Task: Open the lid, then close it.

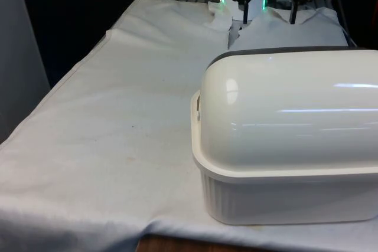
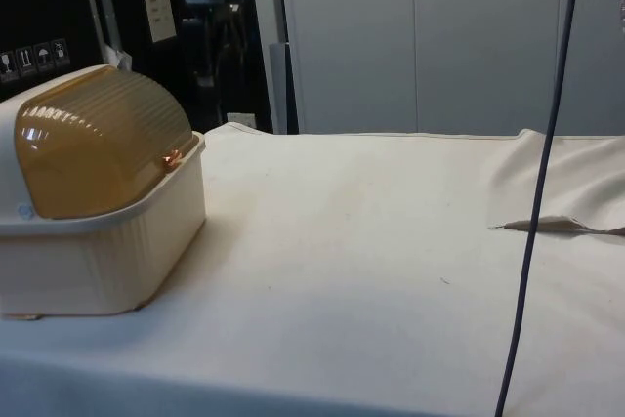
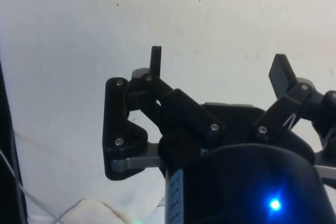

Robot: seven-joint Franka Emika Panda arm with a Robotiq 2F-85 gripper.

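A cream bread box (image 1: 283,199) stands on the white cloth at the front view's right, with its rounded white back (image 1: 283,110) towards that camera. From the side, its amber ribbed roll lid (image 2: 98,144) is down, and the lid's front edge (image 2: 171,157) rests on the base rim (image 2: 107,212). My gripper (image 1: 267,13) hangs above the far end of the table, behind the box and apart from it. In the wrist view the gripper (image 3: 218,64) is open over bare cloth, with its two black fingertips (image 3: 155,56) wide apart and nothing between them.
White cloth (image 1: 118,134) covers the table, which drops off at the front view's left edge (image 1: 65,78). A dark cable (image 2: 532,192) hangs down near the side camera. A raised fold of cloth (image 2: 557,225) lies at the side view's right.
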